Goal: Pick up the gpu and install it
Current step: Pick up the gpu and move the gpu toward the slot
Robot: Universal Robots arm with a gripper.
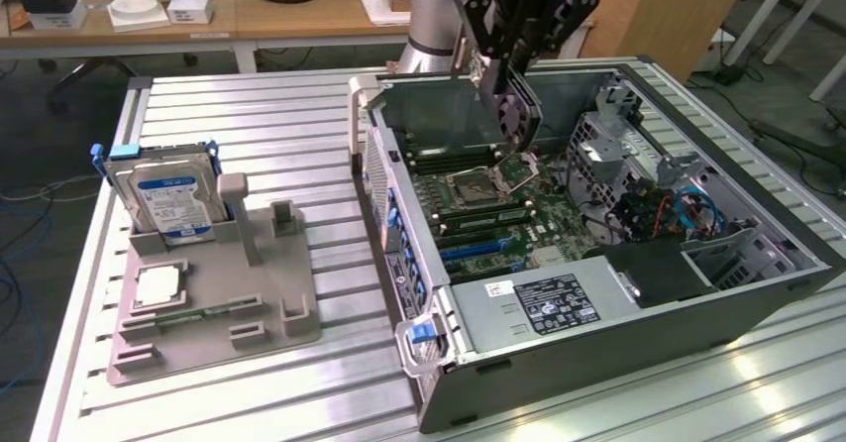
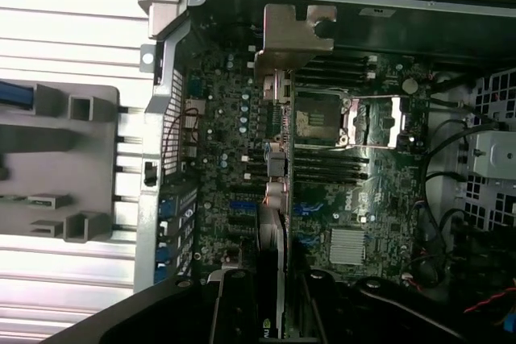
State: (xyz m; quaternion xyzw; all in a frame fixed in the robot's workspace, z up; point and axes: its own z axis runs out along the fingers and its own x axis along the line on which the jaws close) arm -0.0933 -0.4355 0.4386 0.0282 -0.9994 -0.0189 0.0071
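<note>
**Gpu hanging on edge over the open case**

The computer case [image 1: 595, 333] is lying on its side on the slatted table [image 1: 264, 115], its open face turned up. Its walls are ringing the motherboard [image 1: 529, 214], and the power supply [image 1: 542, 303] and a tangle of cables are crowding the exterior view's right. The freest room is lying above the board's middle, around the CPU socket [image 1: 478, 182].

The arm is reaching down from the far side, and the gripper [image 1: 509, 80] is pointing straight down into the case. Its fingers are partly closed, clamping the gpu [image 1: 520, 115], which is hanging on edge just above the socket area. Whether its lower edge is touching the board, I cannot tell.

In the exterior view, the hard drive [image 1: 165, 199] is standing upright in the grey holder [image 1: 252, 303], well apart from the case. In the wrist view, the gpu [image 2: 274, 199] is appearing edge-on between the gripper [image 2: 270, 308] fingers. Its metal bracket [image 2: 290, 34] is sitting near the case wall, and its length is running beside the CPU socket [image 2: 322, 122] and memory slots [image 2: 330, 168].
</note>
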